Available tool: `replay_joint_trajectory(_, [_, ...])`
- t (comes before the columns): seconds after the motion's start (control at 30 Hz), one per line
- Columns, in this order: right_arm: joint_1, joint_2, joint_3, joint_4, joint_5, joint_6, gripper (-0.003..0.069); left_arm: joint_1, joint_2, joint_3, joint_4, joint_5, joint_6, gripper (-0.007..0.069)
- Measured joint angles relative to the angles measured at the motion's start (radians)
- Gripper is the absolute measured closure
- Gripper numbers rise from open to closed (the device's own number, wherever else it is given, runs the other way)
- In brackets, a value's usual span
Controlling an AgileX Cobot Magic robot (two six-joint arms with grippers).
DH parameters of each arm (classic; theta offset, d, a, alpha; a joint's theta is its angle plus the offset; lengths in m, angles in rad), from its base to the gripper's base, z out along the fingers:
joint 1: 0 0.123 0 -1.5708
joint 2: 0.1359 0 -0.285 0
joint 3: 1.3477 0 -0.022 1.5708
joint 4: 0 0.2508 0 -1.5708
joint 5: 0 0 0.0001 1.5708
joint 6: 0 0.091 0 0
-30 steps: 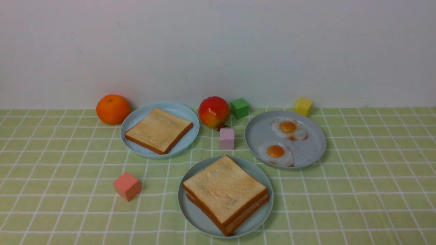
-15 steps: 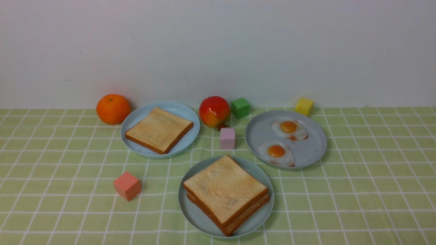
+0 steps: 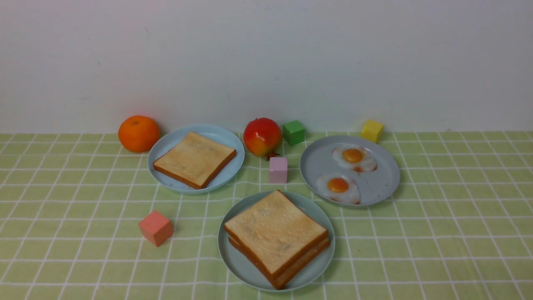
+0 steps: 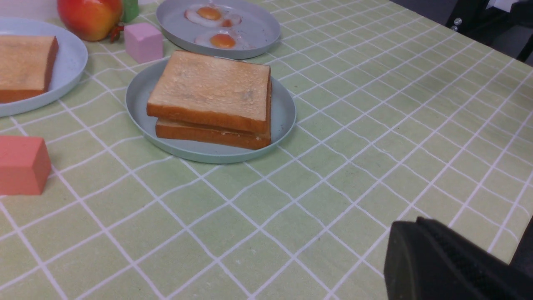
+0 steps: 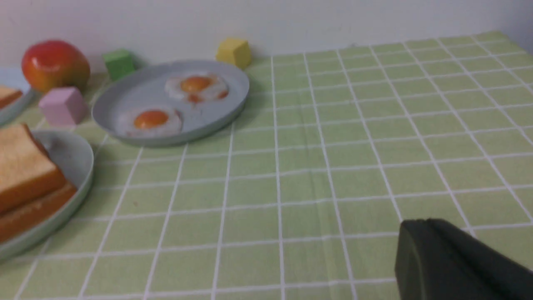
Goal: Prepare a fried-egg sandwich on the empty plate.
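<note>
The fried-egg sandwich point(image 3: 275, 237) shows as two stacked golden toast slices with brown crusts; whatever lies between them is hidden. It rests on the pale mint-teal plate point(image 3: 241, 271) at the front centre, and both show again in the left wrist view: sandwich point(image 4: 210, 89), plate point(image 4: 137, 96). Neither arm appears in the front view. My left gripper point(image 4: 416, 221) hangs shut and empty over bare cloth, well clear of the plate. My right gripper point(image 5: 420, 223) is also shut and empty, off to the sandwich's point(image 5: 21, 175) right.
A sky-blue plate point(image 3: 166, 143) holds one toast slice point(image 3: 195, 158). A grey-blue plate point(image 3: 374, 191) holds two fried eggs point(image 3: 337, 187). An orange point(image 3: 138, 133), apple point(image 3: 262, 136), and green point(image 3: 293, 132), yellow point(image 3: 371, 130), pink point(image 3: 277, 169) and red point(image 3: 155, 227) cubes stand around.
</note>
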Motion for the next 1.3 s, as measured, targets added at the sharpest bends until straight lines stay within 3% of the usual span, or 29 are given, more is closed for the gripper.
replay_joint_trajectory(0.23, [0.008, 0.0, -0.006, 0.049, 0.038, -0.058, 0.0671, 0.0, 0.0, 0.0, 0.0, 0.003, 0.0, 0.0626])
replay_joint_trajectory(1.1, [0.008, 0.0, -0.007, 0.048, 0.044, -0.058, 0.0662, 0.0, 0.0, 0.008, 0.043, -0.031, 0.0, 0.0605])
replay_joint_trajectory(1.23, [0.008, 0.0, -0.007, 0.048, 0.044, -0.058, 0.066, 0.09, 0.0, 0.044, 0.113, -0.182, -0.051, 0.0638])
replay_joint_trajectory(1.3, [0.008, 0.0, -0.007, 0.048, 0.044, -0.058, 0.0658, 0.249, 0.0, 0.068, 0.139, -0.302, -0.077, 0.0638])
